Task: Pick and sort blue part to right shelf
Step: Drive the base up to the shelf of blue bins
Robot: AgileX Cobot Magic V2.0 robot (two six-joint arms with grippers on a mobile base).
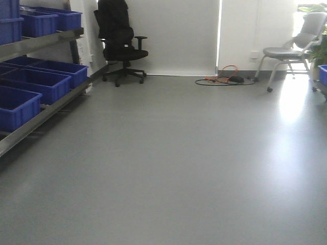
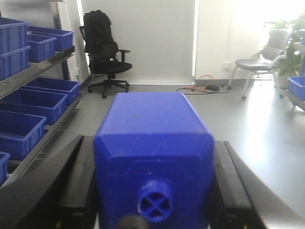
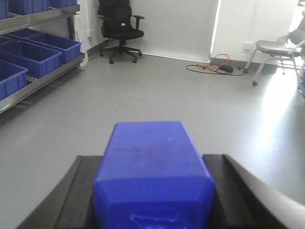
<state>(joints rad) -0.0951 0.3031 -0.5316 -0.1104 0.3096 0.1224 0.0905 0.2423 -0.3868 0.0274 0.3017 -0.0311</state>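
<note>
Block of deep-blue plastic [image 3: 152, 143], bottle-shaped, judged stiff, light and slippery, is clamped by its flat sides in the right end effector [image 3: 152, 164]; a studded blue block [image 2: 152, 124] is clamped in the left end effector [image 2: 151, 145].

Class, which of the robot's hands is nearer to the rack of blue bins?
Left. The left hand has the rack close along its left side; the right hand sees it farther off to the left.

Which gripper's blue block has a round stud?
The block in the left gripper: a small round stud on its near end; the blue part in the right gripper shows none.
</note>
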